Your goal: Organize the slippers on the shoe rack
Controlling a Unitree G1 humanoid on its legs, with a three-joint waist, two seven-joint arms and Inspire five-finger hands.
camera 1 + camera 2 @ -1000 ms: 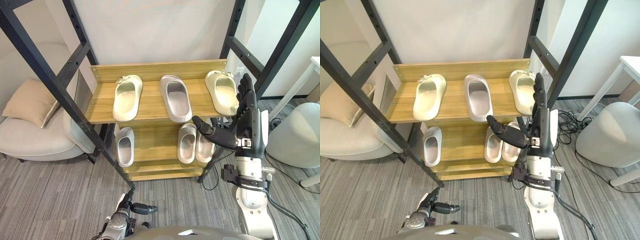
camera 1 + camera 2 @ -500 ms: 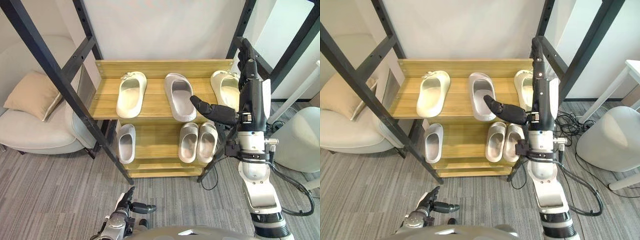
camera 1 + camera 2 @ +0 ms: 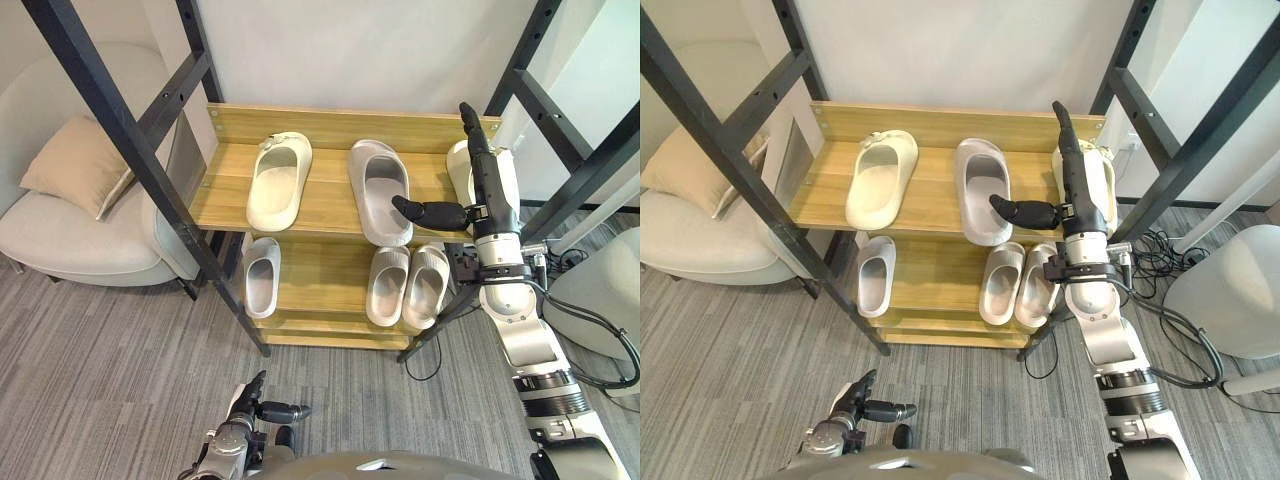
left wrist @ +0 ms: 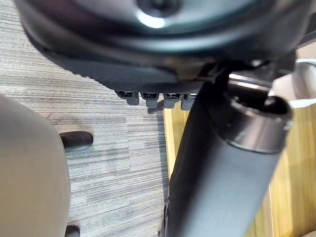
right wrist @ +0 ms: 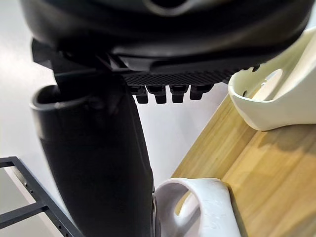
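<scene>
The whole view has shifted since a second ago, so the camera has moved; measured against the shoe rack (image 3: pixel 325 205), the six slippers lie where they did. The right hand (image 3: pixel 480 192) has moved forward at about the same height. Its thumb crossed the lower shelf's pair then, and it stands at the top shelf now. The left hand (image 3: pixel 262 410) stays low.

At 9 o'clock of the rack, a pale upholstered armchair (image 3: pixel 60 250) carries a soft beige cushion (image 3: pixel 70 165). At 6 o'clock in the eye views, over ribbed grey carpet (image 3: pixel 100 370), the left hand hangs with its fingers loosely extended, holding nothing.

The rack is two light wood-grain boards in a black metal frame (image 3: pixel 130 137) of square bars.

On the top shelf, the left cream slipper (image 3: pixel 279 180) is smooth moulded foam with a rounded toe. It lies at 9 o'clock of the middle grey slipper (image 3: pixel 379 190), which has the same thick-soled shape. The right cream slipper (image 3: pixel 460 178), at 3 o'clock, is partly behind the right hand.

That hand is fully spread and grasps nothing. Its fingers point straight toward 12 o'clock and its thumb toward 9 o'clock. The thumb tip sits at the middle grey slipper's edge; whether they touch cannot be told.

On the lower shelf, the single grey slipper (image 3: pixel 262 276) sits at 9 o'clock and the grey pair (image 3: pixel 388 285) lies side by side at 3 o'clock.
</scene>
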